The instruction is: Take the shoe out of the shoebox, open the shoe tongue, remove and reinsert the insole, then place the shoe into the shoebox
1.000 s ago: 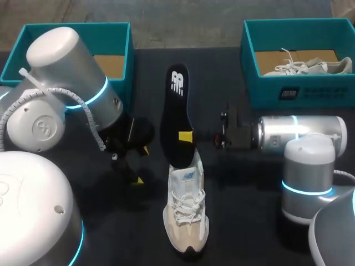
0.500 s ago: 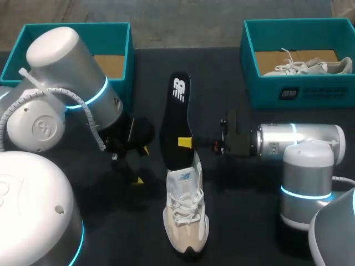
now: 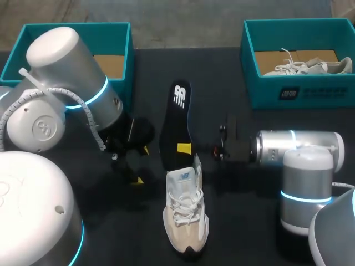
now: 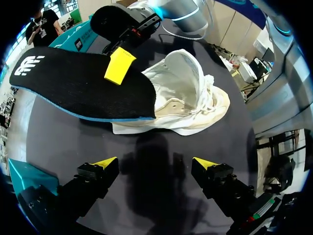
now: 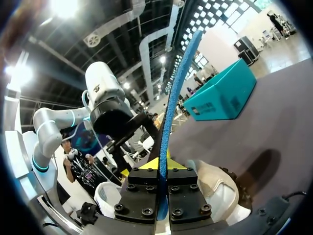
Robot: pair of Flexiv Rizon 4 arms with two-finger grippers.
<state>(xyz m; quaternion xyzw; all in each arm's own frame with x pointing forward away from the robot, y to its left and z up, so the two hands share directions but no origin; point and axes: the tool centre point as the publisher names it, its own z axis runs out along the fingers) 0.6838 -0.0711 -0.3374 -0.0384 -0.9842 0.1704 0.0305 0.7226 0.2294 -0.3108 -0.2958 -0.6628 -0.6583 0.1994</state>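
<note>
A beige and white shoe [image 3: 186, 213] lies on the dark table, toe toward the near edge, tongue pulled up. My right gripper [image 3: 184, 148] is shut on a black insole [image 3: 176, 119] with a blue edge. The insole's near end sits at the shoe's opening and the rest slants away toward the far side. In the right wrist view the insole [image 5: 177, 83] stands on edge between that gripper's [image 5: 162, 165] pads, above the shoe [image 5: 217, 188]. My left gripper [image 4: 155, 164] is open beside the shoe [image 4: 193, 98], holding nothing and facing the insole [image 4: 73, 88].
A teal shoebox [image 3: 113, 34] with a cardboard floor stands at the far left behind my left arm. A second teal shoebox [image 3: 294, 91] at the far right holds another pale shoe [image 3: 305, 66]. Bare table lies between the boxes.
My right gripper has carried the insole a little toward the near side, bringing its near end closer into the shoe's opening. The left arm and the shoe have stayed put.
</note>
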